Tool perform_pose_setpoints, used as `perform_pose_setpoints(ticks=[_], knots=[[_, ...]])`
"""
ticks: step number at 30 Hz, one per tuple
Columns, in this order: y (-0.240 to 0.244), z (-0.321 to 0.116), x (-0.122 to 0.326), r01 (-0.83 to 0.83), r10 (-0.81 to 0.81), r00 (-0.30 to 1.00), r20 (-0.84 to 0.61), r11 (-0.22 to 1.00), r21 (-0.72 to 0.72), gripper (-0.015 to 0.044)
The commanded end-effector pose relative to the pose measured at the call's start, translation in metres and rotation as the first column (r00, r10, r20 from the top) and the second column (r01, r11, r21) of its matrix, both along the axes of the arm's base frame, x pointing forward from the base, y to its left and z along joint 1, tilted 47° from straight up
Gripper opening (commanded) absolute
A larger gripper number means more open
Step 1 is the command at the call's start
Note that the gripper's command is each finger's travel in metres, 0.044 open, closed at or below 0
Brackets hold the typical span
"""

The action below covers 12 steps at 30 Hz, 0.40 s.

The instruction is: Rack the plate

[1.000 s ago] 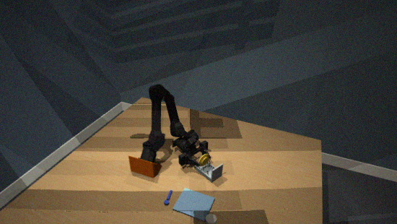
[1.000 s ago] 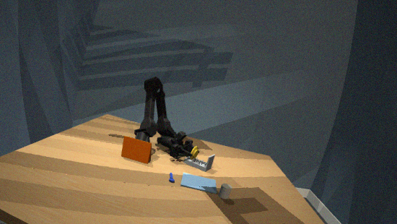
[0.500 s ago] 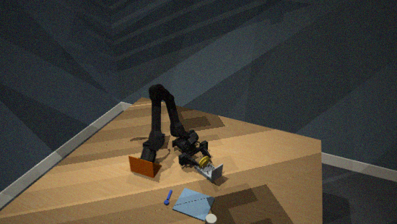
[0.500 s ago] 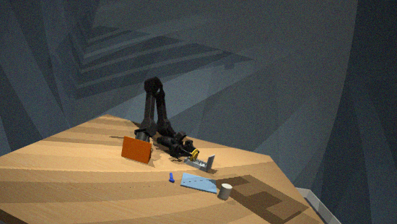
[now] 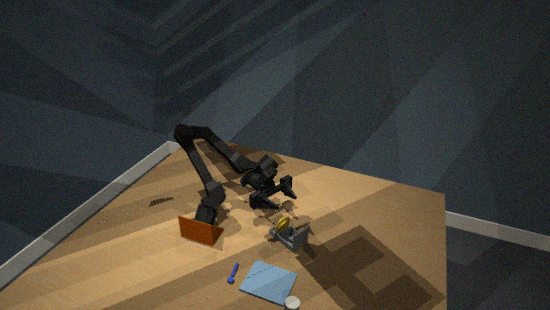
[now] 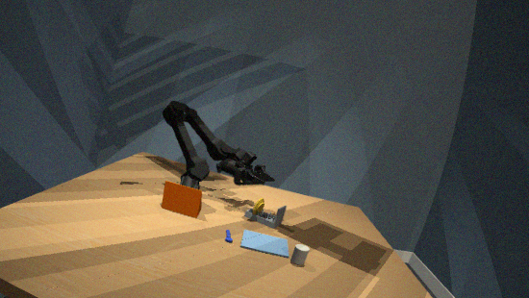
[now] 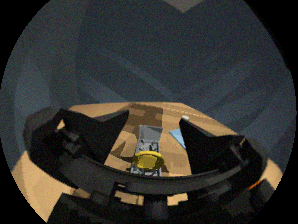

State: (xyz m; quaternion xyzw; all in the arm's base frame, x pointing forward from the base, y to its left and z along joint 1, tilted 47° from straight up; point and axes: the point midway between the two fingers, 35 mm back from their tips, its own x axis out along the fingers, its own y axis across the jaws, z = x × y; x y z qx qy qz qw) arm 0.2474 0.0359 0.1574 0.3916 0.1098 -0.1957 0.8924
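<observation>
Plate (image 5: 282, 223) stands upright in dish rack (image 5: 291, 236); hand (image 5: 274, 196) wide open, empty.

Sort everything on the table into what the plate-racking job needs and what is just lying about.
Job:
yellow plate, standing in the rack
grey dish rack
gripper, open and clear above the rack

Lying about:
orange box
blue cloth
small blue tool
grey cup

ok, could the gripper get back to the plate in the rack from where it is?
Probably yes. The open gripper hangs above and apart from the yellow plate, which stands upright in the grey dish rack; nothing lies between them.
</observation>
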Motion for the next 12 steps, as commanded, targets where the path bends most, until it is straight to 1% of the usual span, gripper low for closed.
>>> perform_pose_setpoints(ticks=[1,5,12], knots=[[-0.012,0.011,-0.001,-0.011,0.011,1.000,0.008,1.000,-0.020,0.0400],[-0.013,0.010,0.000,-0.015,0.015,1.000,-0.009,0.999,-0.035,0.0400],[-0.024,-0.001,0.009,-0.073,0.040,0.981,-0.191,0.983,-0.169,0.0400]])
